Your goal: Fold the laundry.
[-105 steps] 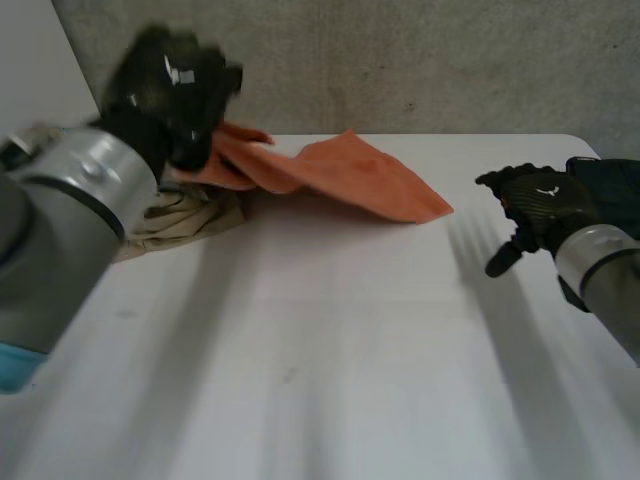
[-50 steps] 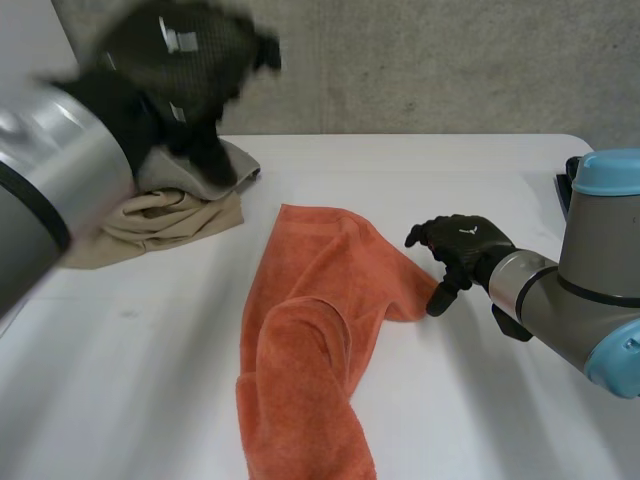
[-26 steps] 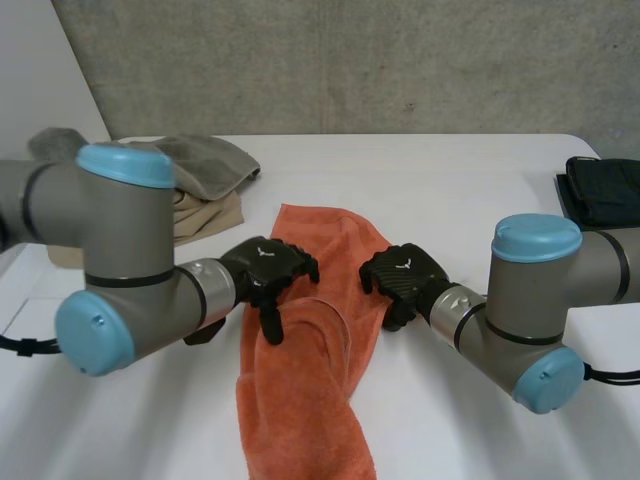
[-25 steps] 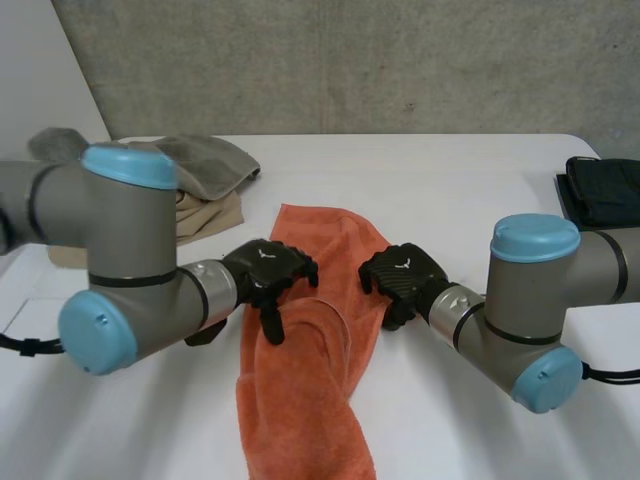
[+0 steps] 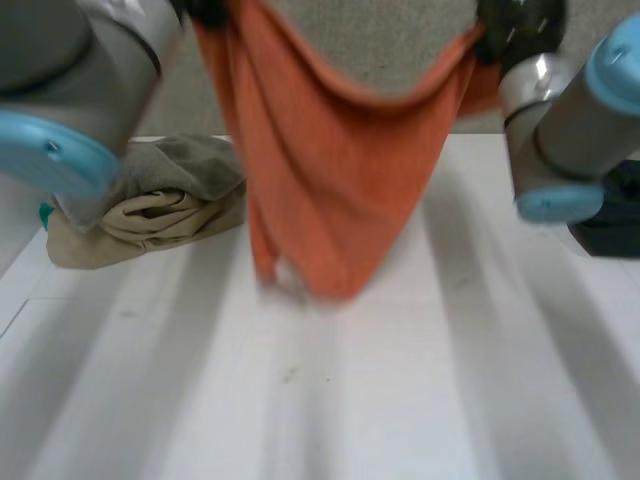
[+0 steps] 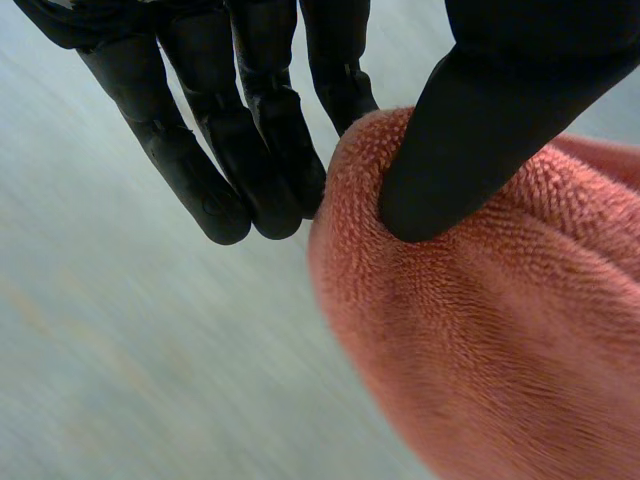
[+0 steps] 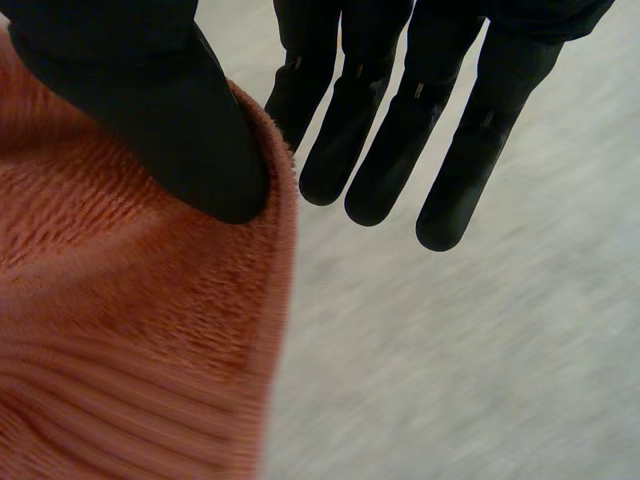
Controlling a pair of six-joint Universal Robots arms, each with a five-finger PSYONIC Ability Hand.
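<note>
The left hand [image 6: 255, 130] pinches one end of the orange towel's [image 5: 330, 180] upper edge between thumb and straight fingers. The right hand [image 7: 400, 120] pinches the other end likewise. The towel hangs below both hands over the table [image 5: 420, 400], its held edge sagging from left to right. Its low tip may touch the table, but blur hides contact. Laying it flat likely needs both hands lowering evenly.

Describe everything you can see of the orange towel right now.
The orange towel is terry cloth with a looped pile. It hangs over the white table, its top edge sagging between both hands, its body drooping to a blunt tip. The left hand pinches one upper end between thumb and fingers; the right hand pinches the other. Whether the tip touches the table is unclear.
</note>
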